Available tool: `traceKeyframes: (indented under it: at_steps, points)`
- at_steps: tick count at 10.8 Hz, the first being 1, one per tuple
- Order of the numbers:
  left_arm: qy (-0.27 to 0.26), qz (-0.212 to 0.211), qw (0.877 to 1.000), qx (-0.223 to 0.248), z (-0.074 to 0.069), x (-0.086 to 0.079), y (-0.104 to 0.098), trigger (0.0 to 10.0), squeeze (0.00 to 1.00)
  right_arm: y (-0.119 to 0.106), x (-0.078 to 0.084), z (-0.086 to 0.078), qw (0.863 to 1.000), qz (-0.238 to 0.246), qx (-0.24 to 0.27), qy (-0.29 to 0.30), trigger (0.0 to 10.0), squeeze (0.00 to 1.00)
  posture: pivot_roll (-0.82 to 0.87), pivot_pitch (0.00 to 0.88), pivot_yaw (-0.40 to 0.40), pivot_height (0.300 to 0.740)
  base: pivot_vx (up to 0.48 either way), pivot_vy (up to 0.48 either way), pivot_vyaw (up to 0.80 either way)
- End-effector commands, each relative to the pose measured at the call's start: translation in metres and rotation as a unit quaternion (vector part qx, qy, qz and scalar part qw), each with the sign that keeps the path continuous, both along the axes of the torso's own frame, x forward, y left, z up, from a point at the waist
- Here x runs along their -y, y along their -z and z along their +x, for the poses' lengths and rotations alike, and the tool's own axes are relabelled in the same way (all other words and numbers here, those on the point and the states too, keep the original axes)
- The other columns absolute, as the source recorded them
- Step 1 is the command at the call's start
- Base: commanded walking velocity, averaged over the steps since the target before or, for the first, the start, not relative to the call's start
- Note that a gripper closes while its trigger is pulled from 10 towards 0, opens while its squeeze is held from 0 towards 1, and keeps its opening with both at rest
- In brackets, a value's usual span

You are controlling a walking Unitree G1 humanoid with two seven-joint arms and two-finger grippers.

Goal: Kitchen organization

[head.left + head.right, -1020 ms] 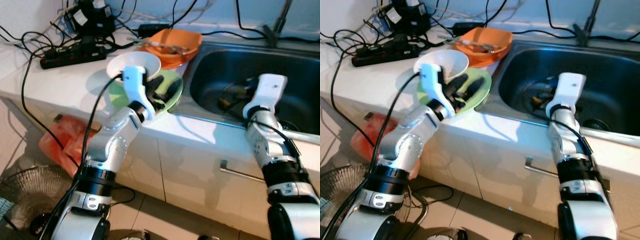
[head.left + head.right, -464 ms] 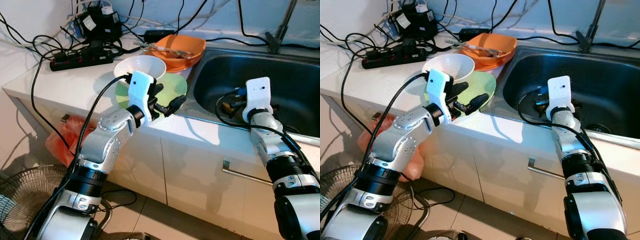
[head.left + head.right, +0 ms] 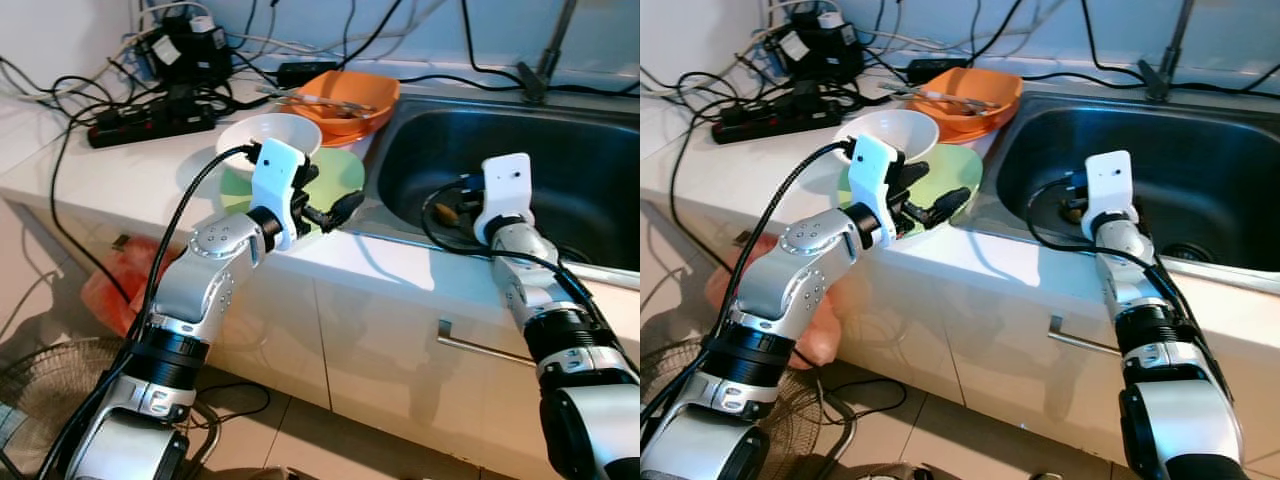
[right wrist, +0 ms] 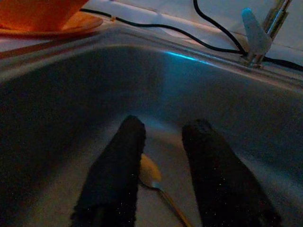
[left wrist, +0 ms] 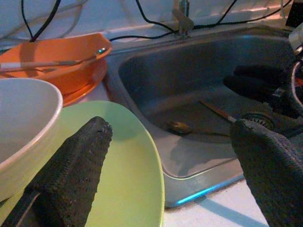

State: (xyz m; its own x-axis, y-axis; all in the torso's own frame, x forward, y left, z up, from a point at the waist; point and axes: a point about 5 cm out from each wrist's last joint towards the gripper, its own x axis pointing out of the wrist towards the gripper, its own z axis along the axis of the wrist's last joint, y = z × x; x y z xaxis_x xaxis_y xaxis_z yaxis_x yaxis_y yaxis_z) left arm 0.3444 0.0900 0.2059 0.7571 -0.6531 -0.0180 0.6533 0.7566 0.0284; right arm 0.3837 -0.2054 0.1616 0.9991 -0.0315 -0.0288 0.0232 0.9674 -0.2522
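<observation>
A light green plate (image 3: 348, 170) lies on the white counter beside the sink. A white bowl (image 3: 268, 135) overlaps its far left rim. Behind them an orange bowl (image 3: 345, 95) holds utensils. My left gripper (image 3: 330, 195) hovers open over the plate's near edge, with nothing between its fingers (image 5: 71, 175). My right gripper (image 3: 1070, 205) is down inside the steel sink (image 3: 600, 160), open and holding nothing. A spoon (image 4: 150, 174) lies on the sink floor under its fingers (image 4: 118, 165); the left wrist view also catches that spoon (image 5: 179, 126).
A black power strip (image 3: 150, 120) and tangled cables crowd the counter's back left. A faucet base (image 3: 540, 70) stands behind the sink. Below the counter are a cabinet handle (image 3: 480, 345), a red bag (image 3: 115, 290) and a fan (image 3: 40, 390) on the floor.
The camera has shifted. My left gripper has turned a little at the green plate's near edge, with its fingers spread. The right gripper stays in the sink.
</observation>
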Motion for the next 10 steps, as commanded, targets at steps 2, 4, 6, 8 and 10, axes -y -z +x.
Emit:
traceKeyframes:
  at_steps: [2,4,6,8,10]
  points:
    - [-0.038,0.016,0.999,0.026,0.006,-0.013,-0.01,10.0,1.0,-0.009,-0.015,0.001,0.998,0.034,0.024,-0.039,10.0,1.0,0.12,0.061,0.128,0.74,0.0,0.0,0.0]
    - [-0.075,0.045,0.995,0.057,0.011,-0.023,-0.017,10.0,1.0,-0.032,-0.039,-0.003,0.986,0.103,0.065,-0.117,10.0,1.0,0.12,0.064,0.126,0.74,0.0,0.0,0.0]
    - [-0.112,0.078,0.986,0.096,0.017,-0.035,-0.026,10.0,1.0,-0.055,-0.064,-0.021,0.963,0.131,0.106,-0.212,10.0,1.0,0.11,0.067,0.121,0.74,0.0,0.0,0.0]
    - [-0.125,0.137,0.975,0.125,0.02,-0.047,-0.033,10.0,1.0,-0.073,-0.082,-0.044,0.93,0.165,0.127,-0.302,10.0,1.0,0.11,0.069,0.12,0.74,0.0,0.0,0.0]
    - [-0.122,0.197,0.963,0.135,0.026,-0.063,-0.035,10.0,1.0,-0.077,-0.092,-0.063,0.91,0.189,0.106,-0.353,10.0,1.0,0.11,0.07,0.122,0.74,0.0,0.0,0.0]
